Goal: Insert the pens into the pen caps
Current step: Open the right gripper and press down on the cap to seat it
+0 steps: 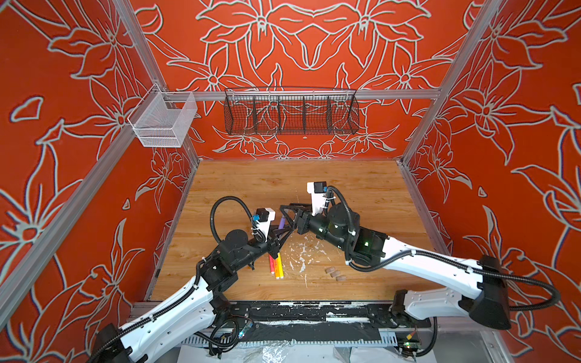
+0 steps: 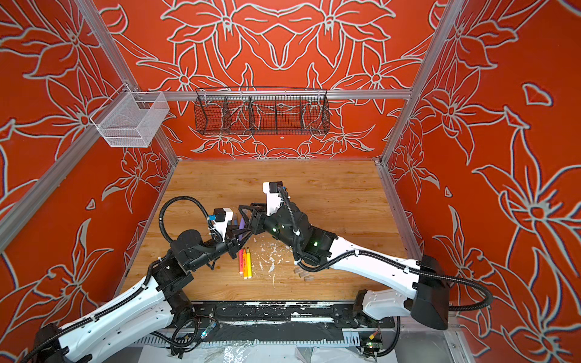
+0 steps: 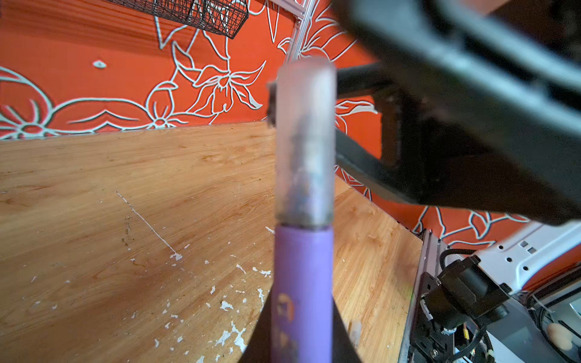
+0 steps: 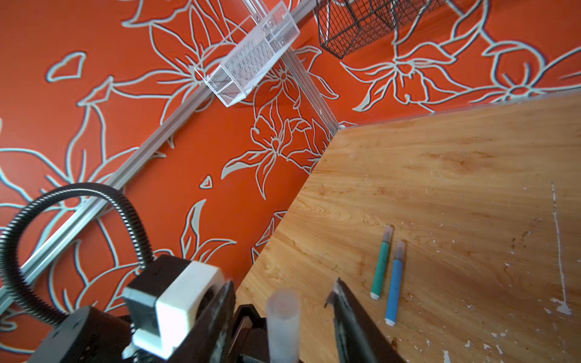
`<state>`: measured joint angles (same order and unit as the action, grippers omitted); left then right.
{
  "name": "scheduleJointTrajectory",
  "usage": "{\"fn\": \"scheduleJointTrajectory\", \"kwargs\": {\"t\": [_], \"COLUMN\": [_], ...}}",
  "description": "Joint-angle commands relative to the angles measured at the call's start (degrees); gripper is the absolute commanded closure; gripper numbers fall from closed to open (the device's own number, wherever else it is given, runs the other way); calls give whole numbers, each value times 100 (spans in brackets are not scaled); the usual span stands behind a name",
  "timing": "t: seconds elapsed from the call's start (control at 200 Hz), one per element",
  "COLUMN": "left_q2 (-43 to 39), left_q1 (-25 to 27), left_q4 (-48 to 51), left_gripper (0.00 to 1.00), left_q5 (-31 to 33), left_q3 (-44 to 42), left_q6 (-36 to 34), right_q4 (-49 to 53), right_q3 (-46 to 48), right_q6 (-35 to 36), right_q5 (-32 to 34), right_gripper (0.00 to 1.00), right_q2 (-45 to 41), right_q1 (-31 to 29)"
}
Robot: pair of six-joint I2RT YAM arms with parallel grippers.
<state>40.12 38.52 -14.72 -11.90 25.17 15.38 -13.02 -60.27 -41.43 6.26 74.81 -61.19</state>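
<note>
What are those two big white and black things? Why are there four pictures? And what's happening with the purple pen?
Those are two robot arms. Each ends in a two-fingered pincher called a gripper. Two pictures look down from a camera above, side by side like two eyes. The other two come from small cameras on the arms' wrists, so they see things up close.

The left gripper is shut on a purple pen, which has a clear cap on its tip. The right gripper stands open around that cap, with a gap on each side.

On the wooden table lie a pink pen, an orange pen and a yellow pen, all without caps. There are also three loose caps, and a green pen and a blue pen that are already capped, plus white flecks.
</note>
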Motion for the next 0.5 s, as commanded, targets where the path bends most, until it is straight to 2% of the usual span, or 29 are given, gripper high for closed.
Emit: {"fn": "scheduleJointTrajectory", "kwargs": {"t": [0.0,0.075,0.43,0.495], "left_q2": [-92,-106,-127,-130], "left_q1": [-3,-3,6,6], "left_q4": [-233,-232,-224,-224], "left_gripper": [100,100,100,100], "left_q5": [-91,-80,-92,-86], "left_q3": [-60,-65,-65,-65], "left_q6": [-79,-79,-87,-99], "right_q4": [158,209,313,308], "right_q3": [-349,-458,-626,-609], "right_q6": [-91,-93,8,8], "right_q5": [-315,-352,-398,-376], "right_gripper": [54,57,56,60], "right_q2": [169,262,257,255], "right_q1": [32,37,37,37]}}
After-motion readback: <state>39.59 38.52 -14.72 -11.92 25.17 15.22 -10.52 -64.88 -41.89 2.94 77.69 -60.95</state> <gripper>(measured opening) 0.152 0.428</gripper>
